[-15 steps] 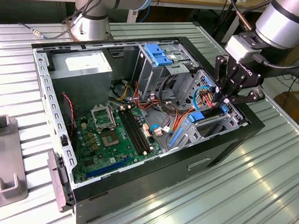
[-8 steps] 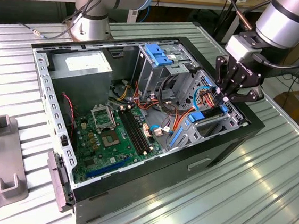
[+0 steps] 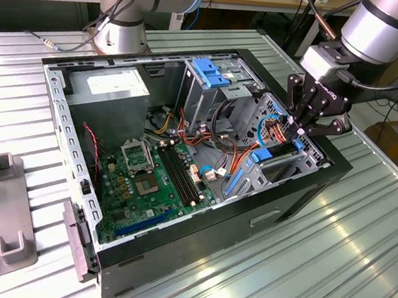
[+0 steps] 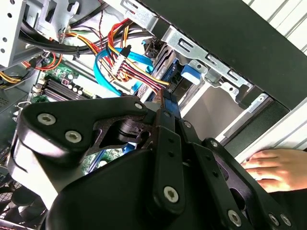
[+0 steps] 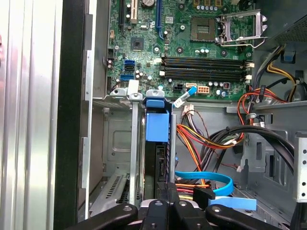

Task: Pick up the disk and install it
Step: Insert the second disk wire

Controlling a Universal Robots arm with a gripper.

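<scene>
One disk (image 5: pixel 157 143), dark with a blue carrier frame, is seen standing on edge in the drive bay (image 5: pixel 117 158) of the open computer case (image 3: pixel 301 195), its long axis running into the bay. It is not gripped by the clenched end effector (image 3: pixel 302 128) over the bay.

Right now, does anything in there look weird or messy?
A person's hand rests on the table right beside the open computer case, close to the working pincer. Loose coloured cables crowd the disk bay.
</scene>
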